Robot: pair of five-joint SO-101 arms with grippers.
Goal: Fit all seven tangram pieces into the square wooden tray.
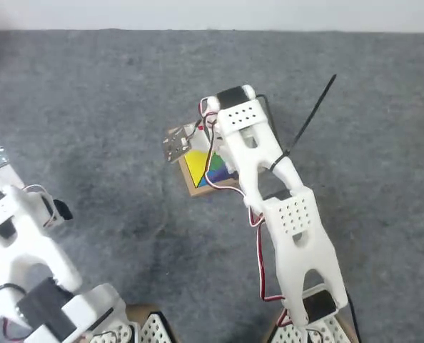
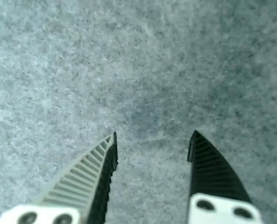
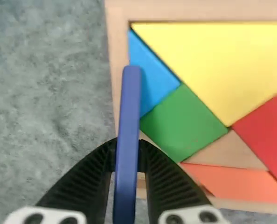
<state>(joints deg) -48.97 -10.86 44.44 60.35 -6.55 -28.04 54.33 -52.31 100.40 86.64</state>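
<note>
Right wrist view, nearest first: the right gripper [image 3: 128,142] is closed to the thickness of a dark blue piece [image 3: 129,102]. It holds the piece on edge, one ribbed finger against each flat face. The piece's rounded far end lies over the line where the tray [image 3: 116,56] rim meets a light blue piece [image 3: 152,77]; whether it touches either cannot be told.

Inside the rim, the light blue piece sits against the side wall and a green square [image 3: 183,121] adjoins it. A yellow triangle [image 3: 222,60] runs along the far wall. A red piece [image 3: 266,121] and an orange piece [image 3: 236,182] flank a bare triangular gap [image 3: 227,151] of wood. On the gripper's side, the rim borders open grey felt [image 3: 45,93].

Left wrist view: the left gripper [image 2: 154,135] is wide open and holds nothing, with its fingertips over plain felt.

High view, base to far edge: the left arm [image 1: 19,236] sits folded at the near corner, well apart from the tray [image 1: 195,187]. The right arm [image 1: 290,214] stretches out over the tray at mid-table. Bare felt surrounds the tray on every side, out to the far edge.
</note>
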